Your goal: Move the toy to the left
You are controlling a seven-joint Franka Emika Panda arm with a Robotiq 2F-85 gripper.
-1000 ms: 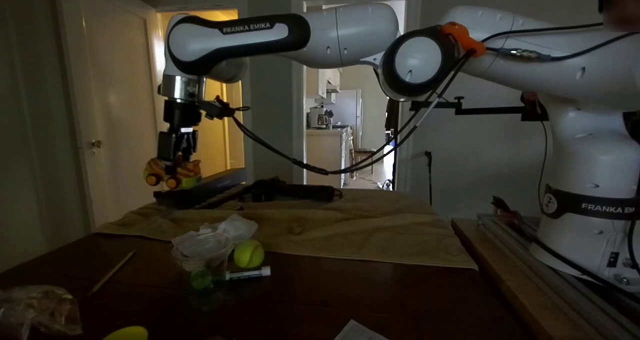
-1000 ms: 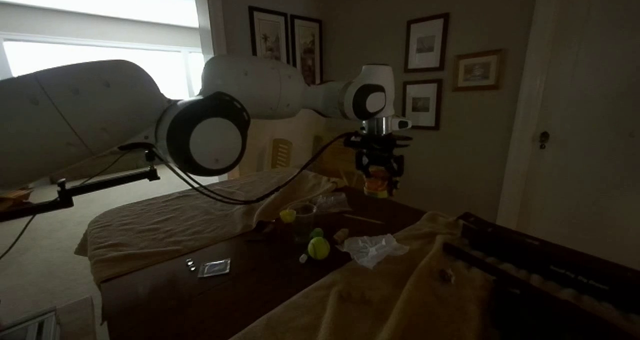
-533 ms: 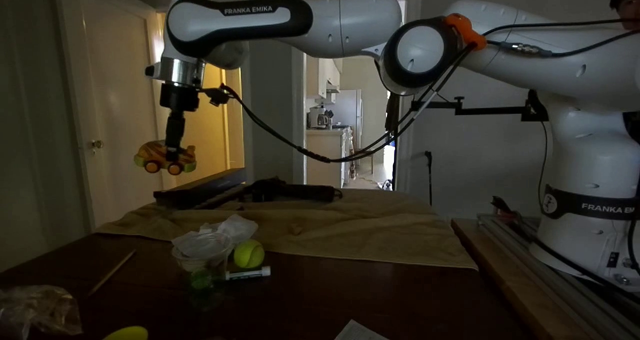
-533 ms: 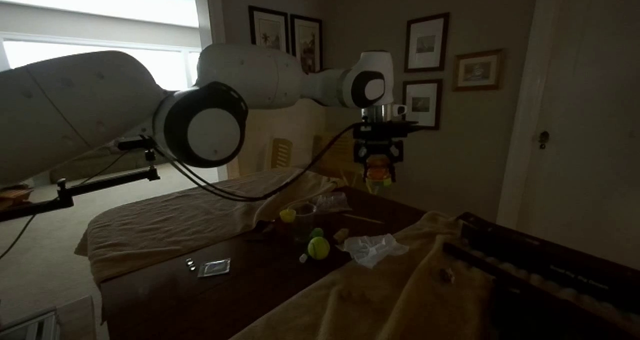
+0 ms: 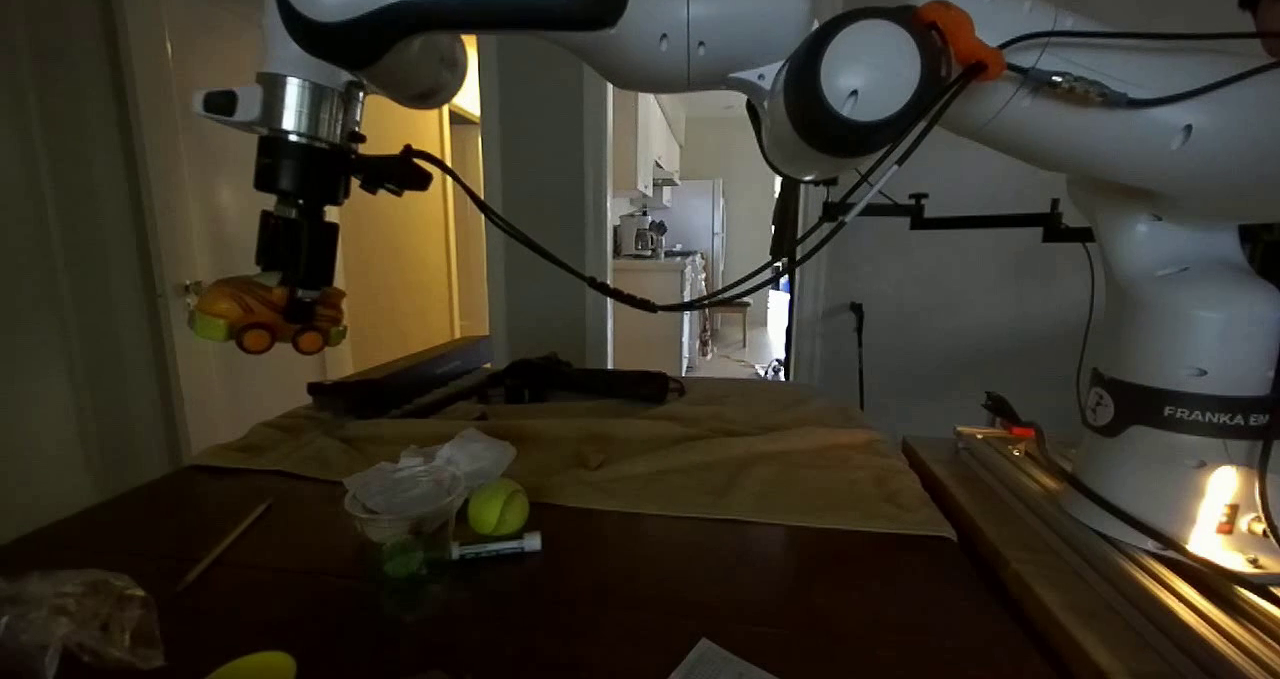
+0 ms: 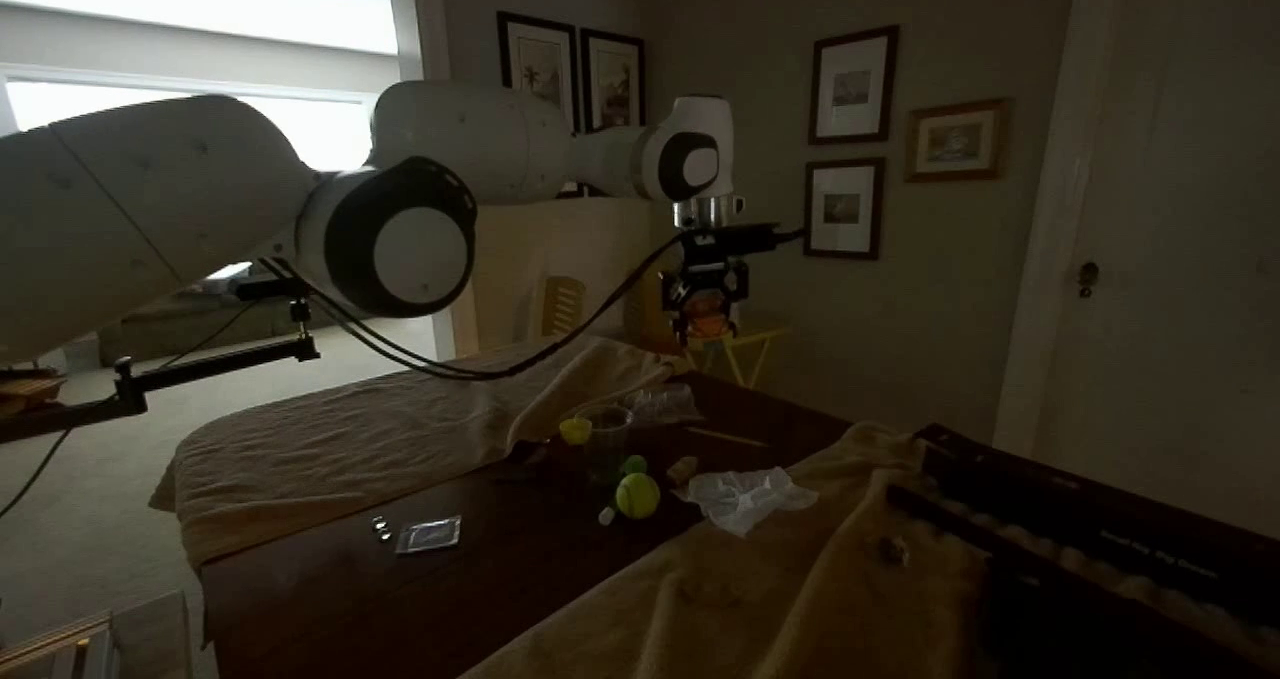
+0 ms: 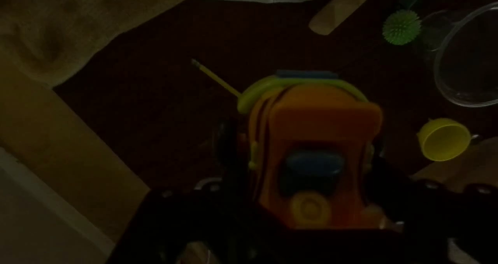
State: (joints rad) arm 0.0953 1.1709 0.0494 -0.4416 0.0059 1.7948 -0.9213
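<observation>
The orange toy car (image 5: 240, 304) hangs roughly level above the tabletop (image 5: 620, 599), apparently near its edge opposite the robot's base (image 5: 1170, 359). The gripper (image 7: 303, 147) clamps the car's flanks, its long axis crossing the closing line; a leftward carry should need no regrasp.

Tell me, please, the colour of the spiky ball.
Green; the spiky ball shows best in the wrist view.

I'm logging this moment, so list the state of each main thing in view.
Toy car, held clear of the table
End effector, closed on the toy car
Pencil, lying flat
White sheet, crumpled
Tan cloths, wrinkled
Yellow cup, uncovered
Clear container, upright, uncovered
</observation>
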